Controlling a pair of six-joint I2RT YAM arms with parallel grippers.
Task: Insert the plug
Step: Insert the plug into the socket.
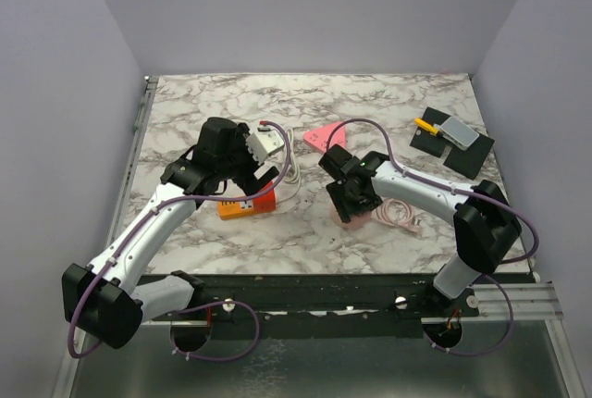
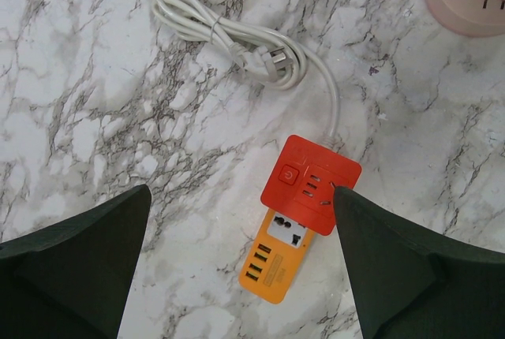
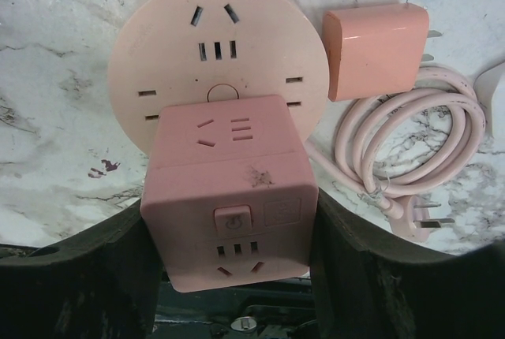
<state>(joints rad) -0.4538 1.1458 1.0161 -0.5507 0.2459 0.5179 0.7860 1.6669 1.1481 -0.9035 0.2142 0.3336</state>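
Left gripper (image 2: 241,195) hangs with jaws wide apart and empty over the orange-and-red plastic power strip (image 2: 312,185). Right gripper (image 3: 229,232) is clamped on the pink plastic cube adapter (image 3: 229,158), poised over the round pink socket disc (image 3: 158,63). Risk: its prongs are hidden, so misaligned pins could jam or shove the unheld disc

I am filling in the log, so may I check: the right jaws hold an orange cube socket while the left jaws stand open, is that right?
Not quite: the cube socket in the jaws of the right gripper is pink, not orange, as the right wrist view shows. The left gripper does stand open.
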